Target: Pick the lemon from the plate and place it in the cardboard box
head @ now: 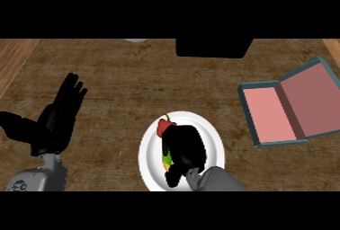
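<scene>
One white plate (211,130) is covered by the right hand (186,146), curled over a partly hidden lemon (166,165) and red pepper (164,127) — one open box (292,108) is seen empty — left hand (58,117) open.

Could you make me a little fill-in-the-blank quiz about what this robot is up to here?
1. The right hand is over the white ____.
2. The open box lies on the ____ side of the view.
3. The left hand rests open with its fingers pointing ____.
4. A ____ pepper pokes out beside the right hand.

Missing words: plate; right; up; red
</scene>
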{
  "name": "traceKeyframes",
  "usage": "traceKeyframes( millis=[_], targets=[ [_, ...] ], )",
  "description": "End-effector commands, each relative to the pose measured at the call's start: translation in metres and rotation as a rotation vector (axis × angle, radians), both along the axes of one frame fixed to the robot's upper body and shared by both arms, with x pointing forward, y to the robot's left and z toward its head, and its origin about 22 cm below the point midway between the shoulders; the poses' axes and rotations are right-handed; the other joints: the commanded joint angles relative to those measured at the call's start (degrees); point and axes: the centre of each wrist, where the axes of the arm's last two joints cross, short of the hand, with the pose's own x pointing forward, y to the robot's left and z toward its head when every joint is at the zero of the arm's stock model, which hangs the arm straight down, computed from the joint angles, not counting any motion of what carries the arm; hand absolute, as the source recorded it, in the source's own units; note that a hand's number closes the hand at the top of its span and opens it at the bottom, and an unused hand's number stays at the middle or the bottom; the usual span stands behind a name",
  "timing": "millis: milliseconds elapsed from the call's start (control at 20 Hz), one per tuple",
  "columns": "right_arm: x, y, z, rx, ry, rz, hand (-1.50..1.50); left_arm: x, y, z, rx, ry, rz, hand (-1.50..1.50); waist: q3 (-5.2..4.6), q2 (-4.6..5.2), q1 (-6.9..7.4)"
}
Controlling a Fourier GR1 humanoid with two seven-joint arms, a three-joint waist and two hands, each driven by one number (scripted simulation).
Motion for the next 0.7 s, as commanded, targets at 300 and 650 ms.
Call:
traceKeyframes(
  millis=[300, 650],
  targets=[
    [0.017, 0.071, 0.045, -0.117, -0.279, -0.078, 1.5, 0.004, -0.005, -0.005, 0.002, 0.003, -0.028, 0.0, 0.03, 0.08, 1.21],
    [0.003, 0.099, 0.11, -0.071, -0.395, -0.052, 1.5, -0.001, -0.012, -0.005, -0.008, 0.011, -0.009, 0.0, 0.02, -0.32, 0.5]
  ],
)
